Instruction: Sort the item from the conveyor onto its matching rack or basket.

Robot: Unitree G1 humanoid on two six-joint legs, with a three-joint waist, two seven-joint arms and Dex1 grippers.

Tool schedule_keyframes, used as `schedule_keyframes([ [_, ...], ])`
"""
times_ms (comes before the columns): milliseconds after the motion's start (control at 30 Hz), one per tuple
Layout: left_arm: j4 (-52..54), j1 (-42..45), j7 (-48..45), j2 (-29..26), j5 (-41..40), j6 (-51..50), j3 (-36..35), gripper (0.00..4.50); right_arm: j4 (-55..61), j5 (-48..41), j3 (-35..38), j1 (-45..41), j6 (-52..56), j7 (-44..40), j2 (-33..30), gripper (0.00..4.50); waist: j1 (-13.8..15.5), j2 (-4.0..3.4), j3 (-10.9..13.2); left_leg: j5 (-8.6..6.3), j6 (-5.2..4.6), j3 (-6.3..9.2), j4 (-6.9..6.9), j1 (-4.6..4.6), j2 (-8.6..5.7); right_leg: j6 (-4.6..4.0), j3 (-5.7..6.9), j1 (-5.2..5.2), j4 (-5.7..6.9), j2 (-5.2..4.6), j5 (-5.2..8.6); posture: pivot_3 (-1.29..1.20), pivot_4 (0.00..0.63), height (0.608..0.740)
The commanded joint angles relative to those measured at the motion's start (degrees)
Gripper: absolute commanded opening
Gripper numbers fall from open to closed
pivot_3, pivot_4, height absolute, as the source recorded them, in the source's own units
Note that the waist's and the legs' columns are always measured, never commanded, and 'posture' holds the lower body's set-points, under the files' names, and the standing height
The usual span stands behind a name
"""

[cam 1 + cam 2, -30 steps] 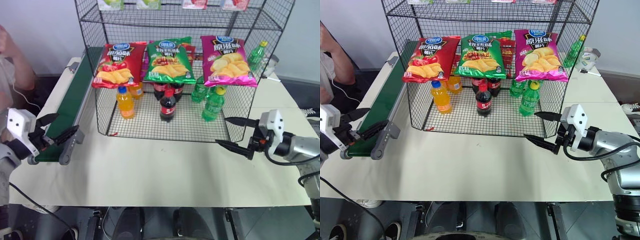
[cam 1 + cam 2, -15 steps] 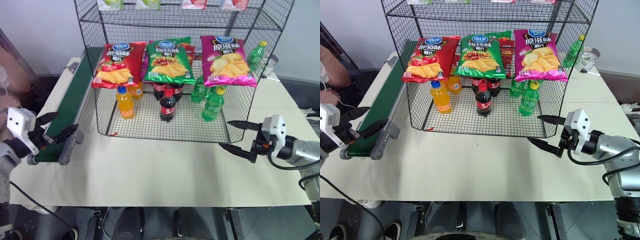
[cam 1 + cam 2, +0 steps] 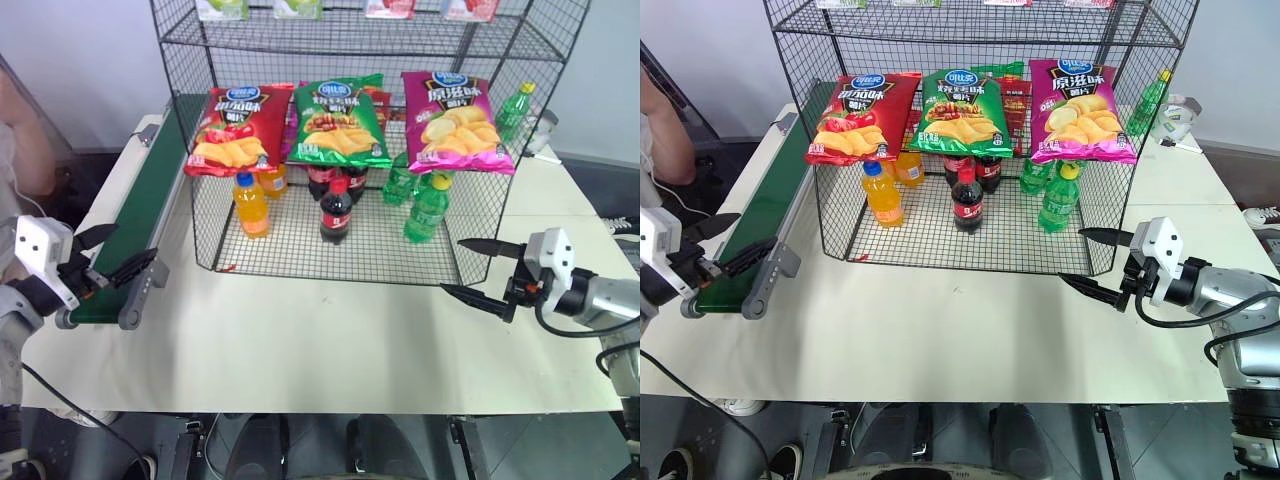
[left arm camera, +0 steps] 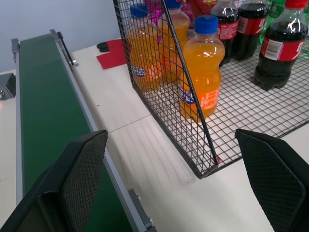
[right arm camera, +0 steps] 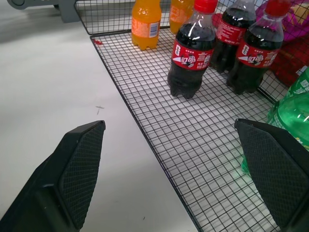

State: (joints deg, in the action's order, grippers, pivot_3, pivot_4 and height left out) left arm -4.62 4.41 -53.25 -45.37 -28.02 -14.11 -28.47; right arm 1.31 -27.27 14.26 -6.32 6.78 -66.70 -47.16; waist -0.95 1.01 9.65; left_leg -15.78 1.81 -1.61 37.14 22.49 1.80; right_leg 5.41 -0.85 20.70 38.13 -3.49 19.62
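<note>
Beyond both claws, the green crisp bag [image 3: 339,125] hangs on the rack [image 3: 370,40] between the red bag [image 3: 236,128] and the magenta bag [image 3: 455,122]; the sorting looks complete. The conveyor [image 3: 135,215], partly beneath the left claw [image 3: 112,252], carries nothing. Both claws stand released and empty. Compared with a second earlier, the right claw [image 3: 482,272] has drifted slightly outward; the left has not moved.

Chinese characters (none legible) on the cola bottle [image 5: 189,53] label.
</note>
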Motion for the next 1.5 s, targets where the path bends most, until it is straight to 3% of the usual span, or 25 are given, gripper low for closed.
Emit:
schedule_keyframes([
  [33, 0.7, 0.4, 0.3, 0.0, -0.3, 1.3, -0.6, 4.50, -0.1, -0.2, 0.9, -0.1, -1.8, -0.7, 0.0, 4.47, 0.0, 0.00, 0.0, 0.00, 0.00, 0.00, 0.00, 0.00, 0.00, 0.00, 0.00, 0.00, 0.00, 0.00, 0.00, 0.00, 0.150, 0.739],
  [1500, 4.7, -3.4, -4.4, 1.6, -5.5, 1.2, -2.4, 4.50, 1.3, -0.7, -2.1, -2.9, -1.1, -0.2, 1.1, 4.47, 0.0, 0.00, 0.0, 0.00, 0.00, 0.00, 0.03, -0.02, 0.01, 0.00, 0.00, -0.02, 0.03, 0.01, 0.00, 0.00, 0.150, 0.739],
])
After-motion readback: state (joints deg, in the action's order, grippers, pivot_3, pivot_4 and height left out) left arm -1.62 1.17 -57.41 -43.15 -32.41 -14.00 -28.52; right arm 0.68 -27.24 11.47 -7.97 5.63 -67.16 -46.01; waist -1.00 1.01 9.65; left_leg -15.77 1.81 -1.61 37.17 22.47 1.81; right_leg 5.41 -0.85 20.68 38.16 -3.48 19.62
